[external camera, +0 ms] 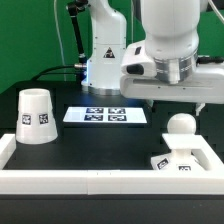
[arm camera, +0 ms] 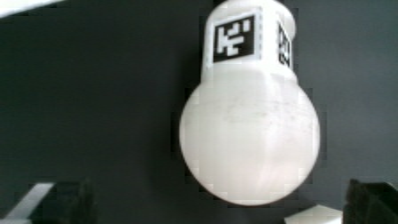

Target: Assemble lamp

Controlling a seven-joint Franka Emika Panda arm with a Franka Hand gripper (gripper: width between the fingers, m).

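Note:
The white ball-shaped bulb [external camera: 180, 125] is at the exterior view's right, just behind the small square base [external camera: 171, 161] with its tags. In the wrist view the bulb [arm camera: 249, 130] fills the middle, round end toward the fingers, its tagged neck pointing away. My gripper [arm camera: 214, 205] is open and empty, directly above the bulb, with one dark finger [arm camera: 54, 205] on each side of the round end and not touching it. In the exterior view the gripper [external camera: 179, 82] hangs above the bulb. The cup-like shade [external camera: 37, 115] stands mouth down at the exterior view's left.
The marker board [external camera: 105, 115] lies flat at the middle back. A low white wall [external camera: 100, 181] runs along the front and up both sides of the black table. The arm's base stands behind the marker board.

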